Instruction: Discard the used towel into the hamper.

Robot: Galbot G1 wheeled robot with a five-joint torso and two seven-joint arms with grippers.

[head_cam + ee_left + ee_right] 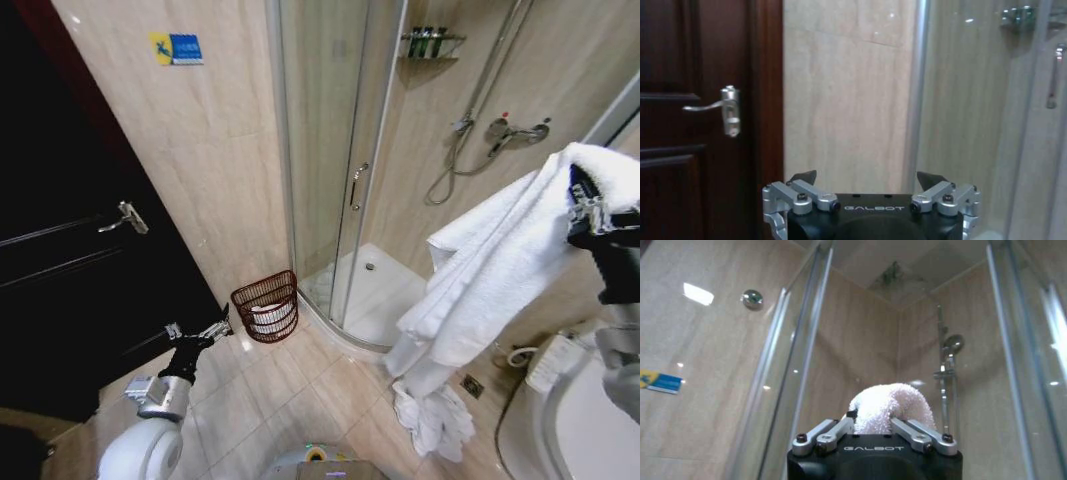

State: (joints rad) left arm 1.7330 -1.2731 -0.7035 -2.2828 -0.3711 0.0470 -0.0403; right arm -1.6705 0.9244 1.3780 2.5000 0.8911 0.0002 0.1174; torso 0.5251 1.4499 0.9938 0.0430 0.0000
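Note:
A large white towel (pixel 480 290) hangs in long folds from my right gripper (pixel 585 205), raised high at the right; another white towel lies bunched on the floor tiles. The right wrist view shows the fingers closed on a white towel fold (pixel 890 410). The hamper (pixel 266 306), a small reddish-brown open-weave basket with something white inside, stands on the floor against the wall beside the shower enclosure. My left gripper (pixel 218 328) sits low at the left, just left of the hamper, open and holding nothing, as the left gripper (pixel 867 180) also appears in its wrist view.
A glass shower enclosure (pixel 340 170) with a white tray fills the middle. A dark wooden door (pixel 70 250) with a lever handle stands at the left. A white toilet (pixel 580 420) sits at the lower right. Beige floor tiles (pixel 290 400) lie open between hamper and towel.

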